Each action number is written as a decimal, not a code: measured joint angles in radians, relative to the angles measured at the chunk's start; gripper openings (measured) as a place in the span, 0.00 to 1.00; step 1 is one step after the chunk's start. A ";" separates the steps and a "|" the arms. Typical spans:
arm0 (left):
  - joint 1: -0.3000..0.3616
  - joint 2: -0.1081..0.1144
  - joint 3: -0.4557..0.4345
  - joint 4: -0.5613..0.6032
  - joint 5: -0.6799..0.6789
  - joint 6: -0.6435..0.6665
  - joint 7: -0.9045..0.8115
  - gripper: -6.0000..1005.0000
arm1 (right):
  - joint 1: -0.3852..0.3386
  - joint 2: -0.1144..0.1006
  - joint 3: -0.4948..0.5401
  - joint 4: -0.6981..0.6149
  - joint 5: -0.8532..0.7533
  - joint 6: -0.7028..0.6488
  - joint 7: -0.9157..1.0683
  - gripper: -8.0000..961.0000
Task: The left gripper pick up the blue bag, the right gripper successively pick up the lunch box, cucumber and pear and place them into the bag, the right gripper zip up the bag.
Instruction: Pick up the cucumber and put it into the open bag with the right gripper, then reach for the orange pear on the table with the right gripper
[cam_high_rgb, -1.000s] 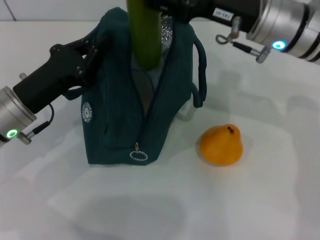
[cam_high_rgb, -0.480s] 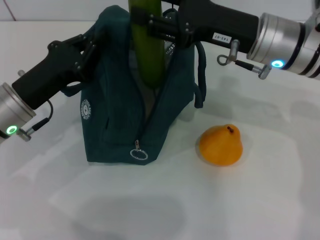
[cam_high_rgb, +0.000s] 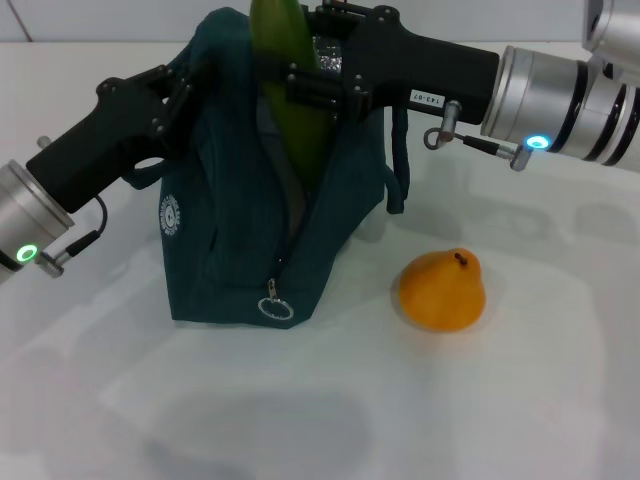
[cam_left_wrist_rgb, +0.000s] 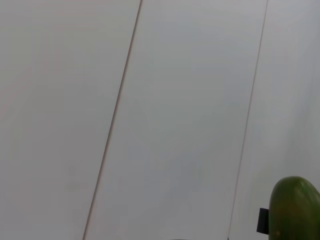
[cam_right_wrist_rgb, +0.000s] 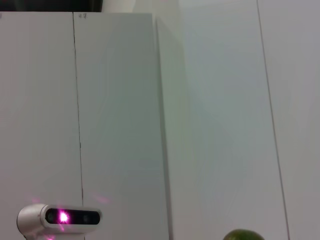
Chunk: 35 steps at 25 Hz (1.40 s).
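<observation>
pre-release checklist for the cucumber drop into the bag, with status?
1. Right gripper shut on the cucumber: ok, the jaws clamp it mid-length.
2. Cucumber's lower end inside the bag mouth: ok, it dips into the open zipper gap, tilted.
3. Left gripper holding the bag's upper edge open: ok, gripping fabric on the robot's left side.
4. Lunch box already inside: cannot tell, the interior is hidden.
5. Pear waiting on the table: ok, beside the bag, untouched.
6. Zipper pull at the bottom: ok, bag unzipped.
</observation>
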 joint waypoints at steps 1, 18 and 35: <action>0.000 0.000 0.000 0.000 0.000 0.000 0.000 0.05 | -0.002 0.000 -0.002 -0.004 0.000 0.000 0.000 0.73; -0.002 0.001 0.000 -0.013 -0.020 0.000 0.000 0.05 | -0.097 0.000 -0.059 -0.151 0.006 0.050 -0.070 0.75; -0.010 0.005 -0.013 -0.005 -0.056 -0.131 0.000 0.05 | -0.373 -0.030 0.010 -0.108 0.032 -0.052 -0.285 0.75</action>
